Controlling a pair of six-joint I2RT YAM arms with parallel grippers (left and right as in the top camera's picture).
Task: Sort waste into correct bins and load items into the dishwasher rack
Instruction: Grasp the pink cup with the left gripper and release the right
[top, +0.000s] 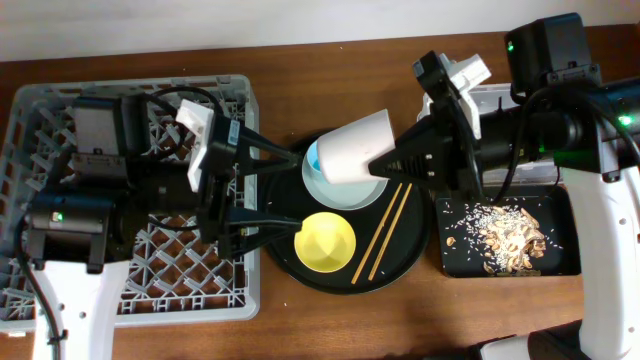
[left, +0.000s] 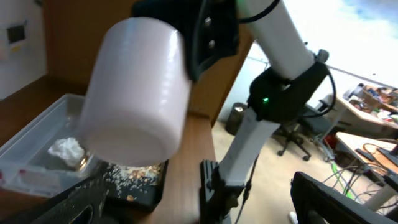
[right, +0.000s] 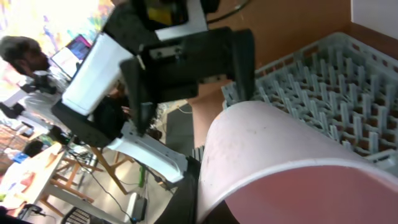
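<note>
Currently the right hand (top: 373, 166) is clenched on the pink cup (top: 355, 148), holding it tilted on its side in the air above the pale round plate (top: 350, 193). The cup's closed bottom points toward the left hand (top: 297, 188), which reaches out from over the dishwasher rack (top: 150, 265) with its fingers spread and holding nothing; the two hands are near each other but apart. From the left wrist the cup fills part of the view, left of the middle. A sliver of the light-blue cup (top: 313, 156) shows on the plate under the held cup. The plate, the yellow bowl (top: 325, 242) and the chopsticks (top: 383, 232) all lie on the round black tray (top: 300, 272), the chopsticks just right of the bowl. Further right on the desk (top: 350, 60), the black rectangular tray (top: 562, 215) holds loose food scraps (top: 505, 235), and the clear tub (left: 28, 146) beside it holds the crumpled tissue (left: 66, 151).
</note>
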